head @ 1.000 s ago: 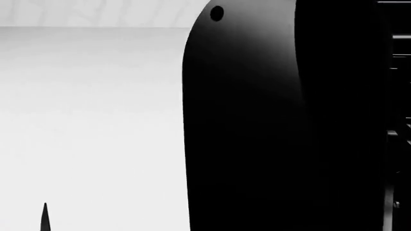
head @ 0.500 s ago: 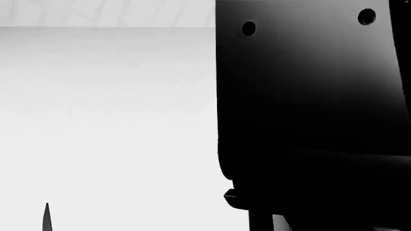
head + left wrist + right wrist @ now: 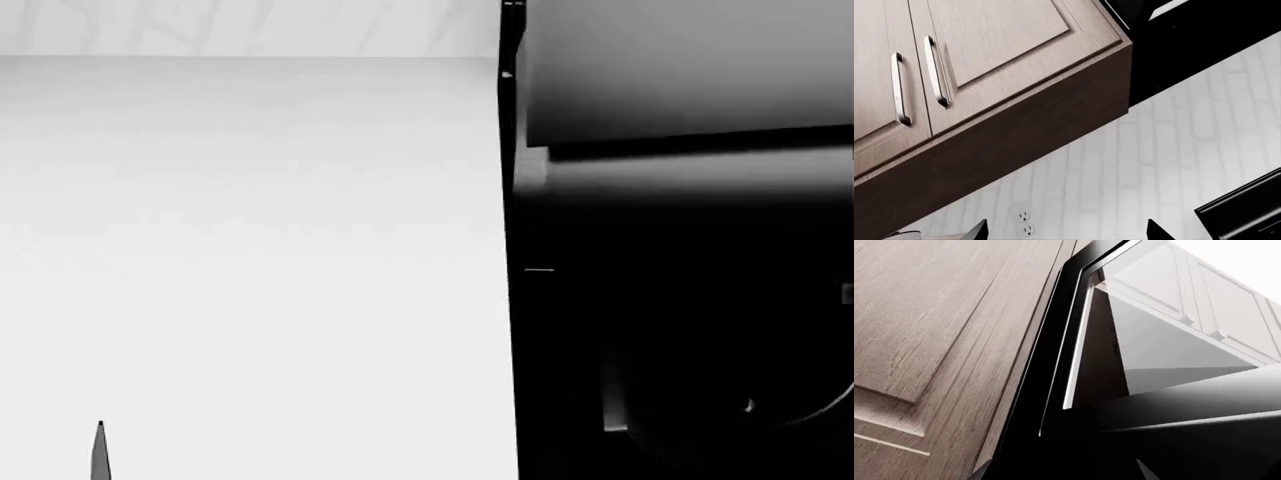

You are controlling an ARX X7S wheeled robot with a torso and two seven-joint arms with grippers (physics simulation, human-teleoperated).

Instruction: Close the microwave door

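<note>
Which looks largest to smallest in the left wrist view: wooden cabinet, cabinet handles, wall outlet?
1. Wooden cabinet, largest by far.
2. Cabinet handles; the two look about equal.
3. Wall outlet, smallest, though it is farther from the camera.

A brown wooden wall cabinet [image 3: 987, 95] fills the upper left of the left wrist view, with two vertical silver handles [image 3: 917, 80] side by side on its doors. Below it runs a white tiled wall [image 3: 1154, 165], with a double power socket [image 3: 1025, 223] near the bottom edge, left of centre.

Dark pointed gripper [image 3: 1067, 231] fingertips [image 3: 978, 230]; a large black shape, perhaps the robot's arm [image 3: 681, 300].
</note>
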